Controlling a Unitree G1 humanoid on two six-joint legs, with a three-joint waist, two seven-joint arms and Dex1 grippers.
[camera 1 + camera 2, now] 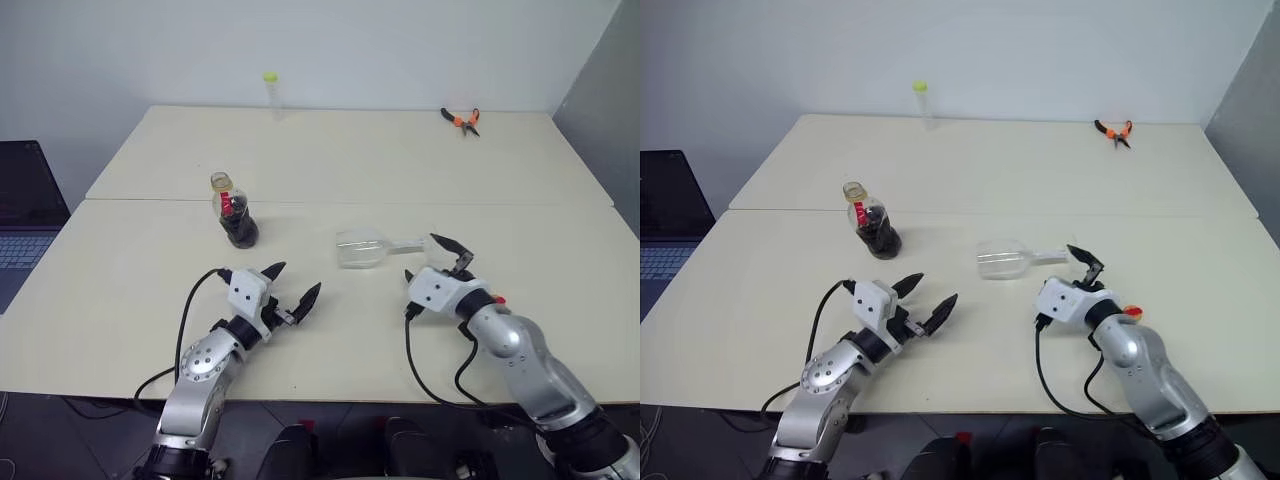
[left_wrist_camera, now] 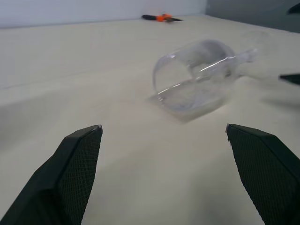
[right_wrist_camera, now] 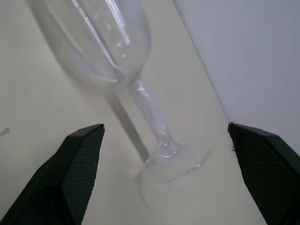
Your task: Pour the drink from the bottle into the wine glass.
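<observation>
The wine glass (image 1: 365, 248) lies on its side at mid-frame on the table (image 1: 520, 200), bowl toward the left. The right wrist view shows its stem and foot close up (empty, clear). The right gripper (image 1: 436, 260), fingers spread wide, sits just beside the foot; the left gripper (image 1: 292, 288), also wide, is lower left. The bottle (image 1: 235, 212) stands upper left.
</observation>
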